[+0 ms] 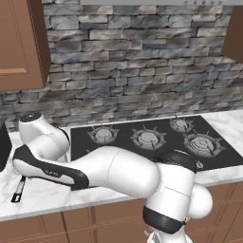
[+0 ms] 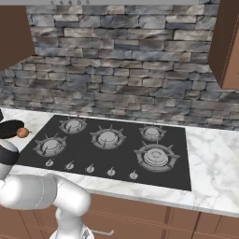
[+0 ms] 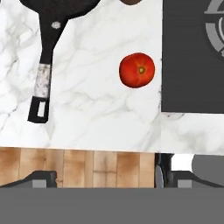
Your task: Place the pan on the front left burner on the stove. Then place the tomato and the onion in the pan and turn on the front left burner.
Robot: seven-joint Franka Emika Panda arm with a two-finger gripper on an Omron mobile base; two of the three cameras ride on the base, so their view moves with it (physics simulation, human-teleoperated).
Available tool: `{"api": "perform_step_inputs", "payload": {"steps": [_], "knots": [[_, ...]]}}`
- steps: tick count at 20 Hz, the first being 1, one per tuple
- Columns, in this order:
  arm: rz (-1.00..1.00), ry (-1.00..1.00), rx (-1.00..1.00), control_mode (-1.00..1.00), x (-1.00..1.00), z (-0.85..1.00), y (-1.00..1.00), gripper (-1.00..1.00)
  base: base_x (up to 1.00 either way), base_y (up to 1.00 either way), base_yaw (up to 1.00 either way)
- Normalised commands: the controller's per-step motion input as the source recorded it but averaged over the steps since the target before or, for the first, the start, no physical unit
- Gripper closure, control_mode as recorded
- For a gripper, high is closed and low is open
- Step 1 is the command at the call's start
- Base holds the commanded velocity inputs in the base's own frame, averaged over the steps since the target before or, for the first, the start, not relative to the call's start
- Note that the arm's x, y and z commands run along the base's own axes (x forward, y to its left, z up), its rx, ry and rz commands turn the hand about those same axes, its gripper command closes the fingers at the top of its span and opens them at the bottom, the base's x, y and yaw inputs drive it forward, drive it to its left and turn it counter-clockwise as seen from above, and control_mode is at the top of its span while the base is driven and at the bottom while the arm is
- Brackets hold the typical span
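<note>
In the hand view the black pan (image 3: 52, 17) lies on the white marble counter, its long handle ending in a black tip toward the counter's front edge. The red tomato (image 3: 137, 70) rests on the marble between the pan handle and the stove (image 3: 192, 65). The tan-brown onion (image 3: 130, 1) peeks in at the top edge, and it also lies beside the pan (image 2: 9, 128) as a small ball (image 2: 22, 132). The front left burner (image 2: 50, 146) is bare. My gripper (image 3: 103, 179) hovers open above the counter's front edge, holding nothing.
Small silver knobs (image 2: 89, 168) line the cooktop's front edge. A stone wall backs the counter, with wooden cabinets (image 1: 21, 42) overhead. My own arm (image 1: 109, 173) stretches low across the counter's left front, and the pan handle's tip (image 1: 19, 190) shows below it.
</note>
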Motion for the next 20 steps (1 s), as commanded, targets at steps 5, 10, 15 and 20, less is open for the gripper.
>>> {"api": "perform_step_inputs", "payload": {"steps": [5,10,15,20], "knots": [[0.00,-0.12,0.11,-1.00,0.22,-0.17,0.01,-1.00,0.00,0.00,0.00],[0.00,-0.05,0.18,-1.00,0.19,-0.20,0.10,-1.00,0.00,0.00,0.00],[0.00,0.00,0.12,-1.00,0.09,-0.26,0.11,-1.00,0.00,0.00,0.00],[0.00,0.00,0.00,-1.00,0.00,-0.07,0.10,-1.00,0.00,0.00,0.00]]}}
